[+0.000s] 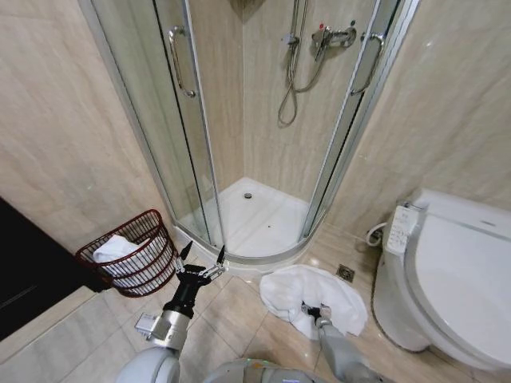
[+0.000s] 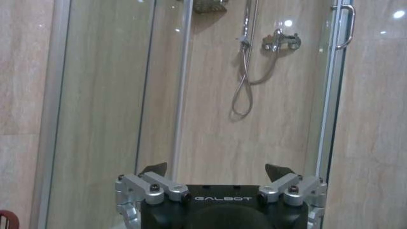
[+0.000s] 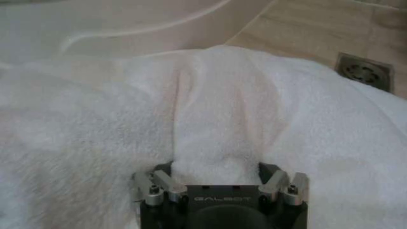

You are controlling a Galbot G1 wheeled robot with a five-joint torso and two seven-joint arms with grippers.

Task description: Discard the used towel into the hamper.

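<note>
Head looks down; left wrist faces shower (image 2: 245, 71) — right, towel (image 3: 222, 119), perhaps touching.

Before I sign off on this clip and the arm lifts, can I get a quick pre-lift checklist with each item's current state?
1. Right gripper down on the towel: ok, a ridge of cloth sits between its fingers.
2. Grip closed firmly on that fold: cannot tell.
3. Towel free to lift: ok, it lies loose on the floor tiles beside the shower tray.
4. Hamper upright with open mouth: ok, though white cloth already lies inside.
5. Left gripper out of the way: ok, it hangs open near the hamper, clear of the towel.
</note>
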